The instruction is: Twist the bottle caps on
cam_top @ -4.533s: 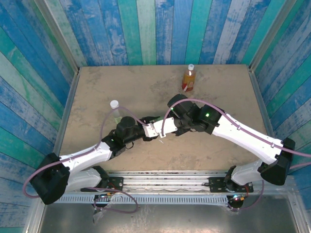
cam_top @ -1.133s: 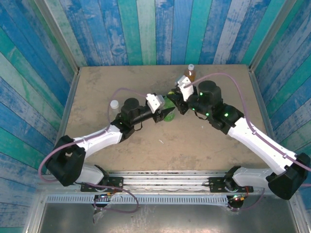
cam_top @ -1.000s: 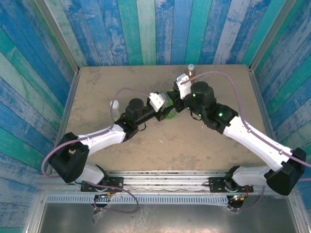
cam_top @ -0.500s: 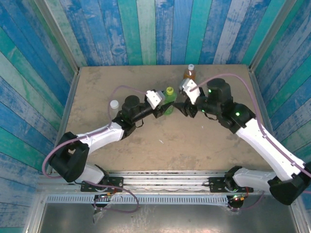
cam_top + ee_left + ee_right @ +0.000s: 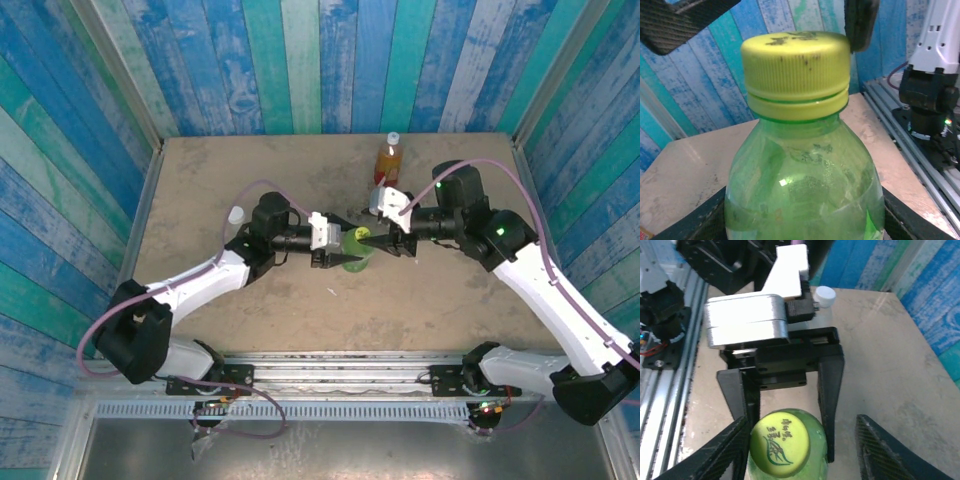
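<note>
A green bottle [image 5: 356, 255] with a yellow-green cap [image 5: 781, 442] is held up in the air over the table's middle. My left gripper [image 5: 338, 251] is shut on its body, a black finger [image 5: 831, 400] on each side. In the left wrist view the cap [image 5: 795, 75] sits on the neck above the green bottle's body [image 5: 805, 185], which the left gripper [image 5: 802, 222] holds. My right gripper [image 5: 802, 419] hangs open round the cap, wider than it; one of its fingers [image 5: 715, 455] is close beside the cap and the other stands well off. From above, the right gripper [image 5: 386, 240] reaches in from the right.
An amber bottle [image 5: 387, 163] with a white cap stands at the back, behind the right gripper. A clear bottle [image 5: 237, 216] with a white cap [image 5: 825, 296] stands on the left behind the left arm. The tabletop [image 5: 430, 310] is bare in front.
The left gripper has lifted the green bottle higher. The right gripper left the cap, opened, and swung back to it from the right.
</note>
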Controlling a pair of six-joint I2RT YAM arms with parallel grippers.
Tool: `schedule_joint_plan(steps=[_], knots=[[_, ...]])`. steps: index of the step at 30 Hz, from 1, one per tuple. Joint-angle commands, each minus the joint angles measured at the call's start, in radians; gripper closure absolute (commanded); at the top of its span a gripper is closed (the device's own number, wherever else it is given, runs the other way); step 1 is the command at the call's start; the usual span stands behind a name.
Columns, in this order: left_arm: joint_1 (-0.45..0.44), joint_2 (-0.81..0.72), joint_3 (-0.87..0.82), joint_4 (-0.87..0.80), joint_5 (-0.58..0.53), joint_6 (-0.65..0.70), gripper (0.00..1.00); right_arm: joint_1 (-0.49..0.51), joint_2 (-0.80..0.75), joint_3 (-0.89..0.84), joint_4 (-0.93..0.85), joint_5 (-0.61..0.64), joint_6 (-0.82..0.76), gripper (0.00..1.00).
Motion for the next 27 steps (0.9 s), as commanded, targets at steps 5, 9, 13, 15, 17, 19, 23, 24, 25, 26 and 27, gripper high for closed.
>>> schedule_joint_plan(steps=[5,9,13,15,17,19,23,24,25,26,27], knots=[[-0.004,-0.044,0.025,-0.047,0.112,0.050,0.40,-0.006,0.037,0.062,-0.085,-0.089,-0.053,0.55],[-0.005,-0.045,0.022,-0.027,0.102,0.029,0.41,-0.006,0.052,0.067,-0.097,-0.110,-0.057,0.61],[-0.005,-0.041,0.024,-0.012,0.098,0.009,0.41,-0.006,0.063,0.064,-0.097,-0.106,-0.059,0.62],[-0.004,-0.041,0.024,-0.002,0.093,-0.002,0.41,-0.006,0.067,0.065,-0.098,-0.109,-0.062,0.63],[-0.004,-0.038,0.026,0.002,0.090,-0.010,0.41,-0.006,0.068,0.063,-0.098,-0.109,-0.062,0.63],[-0.004,-0.036,0.028,0.004,0.089,-0.013,0.41,-0.006,0.068,0.065,-0.098,-0.104,-0.063,0.68],[-0.004,-0.037,0.016,0.062,0.022,-0.067,0.41,-0.006,0.064,0.063,-0.086,-0.069,-0.033,0.79],[-0.004,-0.038,0.007,0.102,-0.021,-0.102,0.41,-0.006,0.062,0.058,-0.069,-0.041,-0.006,0.80],[-0.004,-0.040,-0.014,0.182,-0.077,-0.167,0.41,-0.006,0.058,0.047,-0.037,0.006,0.035,0.80],[-0.004,-0.040,-0.033,0.255,-0.147,-0.220,0.41,-0.005,0.053,0.030,0.006,0.065,0.091,0.81],[-0.005,-0.038,-0.046,0.312,-0.192,-0.246,0.41,-0.006,0.047,0.010,0.058,0.126,0.149,0.83]])
